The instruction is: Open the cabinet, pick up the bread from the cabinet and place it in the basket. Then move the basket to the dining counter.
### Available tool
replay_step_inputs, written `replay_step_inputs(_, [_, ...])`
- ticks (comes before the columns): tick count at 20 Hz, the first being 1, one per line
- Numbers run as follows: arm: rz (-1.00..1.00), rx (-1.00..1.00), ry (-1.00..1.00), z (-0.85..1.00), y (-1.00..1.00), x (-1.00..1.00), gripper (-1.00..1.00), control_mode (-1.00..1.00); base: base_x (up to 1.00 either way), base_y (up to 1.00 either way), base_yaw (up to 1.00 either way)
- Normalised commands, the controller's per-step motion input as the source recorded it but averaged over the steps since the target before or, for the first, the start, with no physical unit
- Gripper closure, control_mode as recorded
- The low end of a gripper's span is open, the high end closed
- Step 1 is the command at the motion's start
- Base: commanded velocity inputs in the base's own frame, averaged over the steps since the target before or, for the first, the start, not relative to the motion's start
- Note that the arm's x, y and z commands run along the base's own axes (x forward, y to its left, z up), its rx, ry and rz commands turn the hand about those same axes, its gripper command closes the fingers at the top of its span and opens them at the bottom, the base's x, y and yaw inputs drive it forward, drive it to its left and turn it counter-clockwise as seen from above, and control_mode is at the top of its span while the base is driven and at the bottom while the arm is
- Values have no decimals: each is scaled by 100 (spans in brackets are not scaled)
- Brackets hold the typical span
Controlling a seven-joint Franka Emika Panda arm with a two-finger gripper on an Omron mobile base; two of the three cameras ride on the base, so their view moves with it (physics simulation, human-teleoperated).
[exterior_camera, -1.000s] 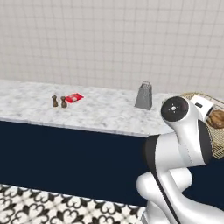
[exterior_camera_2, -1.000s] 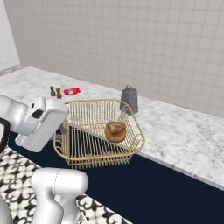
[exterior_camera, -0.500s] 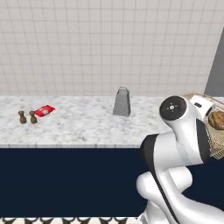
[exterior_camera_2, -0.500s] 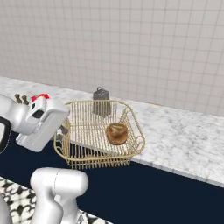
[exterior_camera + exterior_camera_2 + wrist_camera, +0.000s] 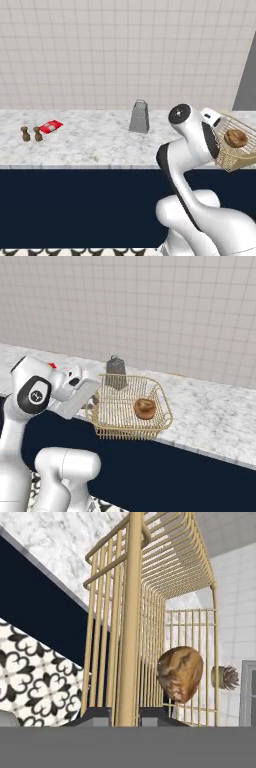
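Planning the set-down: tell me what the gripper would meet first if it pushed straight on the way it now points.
The gripper is shut on the basket rim, so the basket goes with it. Beyond, past the bread, the tiled wall seems to come first, though depth is unclear.

no readable text, labels, brands or numbers, red packet (image 5: pixel 50 126) on the counter too small to make out

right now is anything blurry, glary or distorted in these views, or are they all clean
Left base view: sharp, flat even light, no glare on the dining counter. Right base view: equally crisp, the basket wires and bread clearly resolved, with barely any shadow. Hand view: rolled, so floor and counter run diagonally; the near basket rim looms large in perspective, yet stays sharp.
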Motion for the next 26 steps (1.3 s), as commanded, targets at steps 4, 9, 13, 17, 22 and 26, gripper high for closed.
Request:
replay_step_inputs(4, [0,0,11,-48,-35,100,100,-100,0,0,0])
replay_step_inputs(9, [0,0,9,-47,-54,100,100,-100,0,0,0])
replay_step_inputs(13, [0,0,8,-54,-53,100,100,-100,0,0,0])
replay_step_inputs(17, [0,0,7,-56,-52,100,100,-100,0,0,0])
replay_step_inputs(22, [3,2,7,-60,-48,100,100,-100,0,0,0])
replay_step_inputs(26, [5,0,2,-60,-28,100,100,-100,0,0,0])
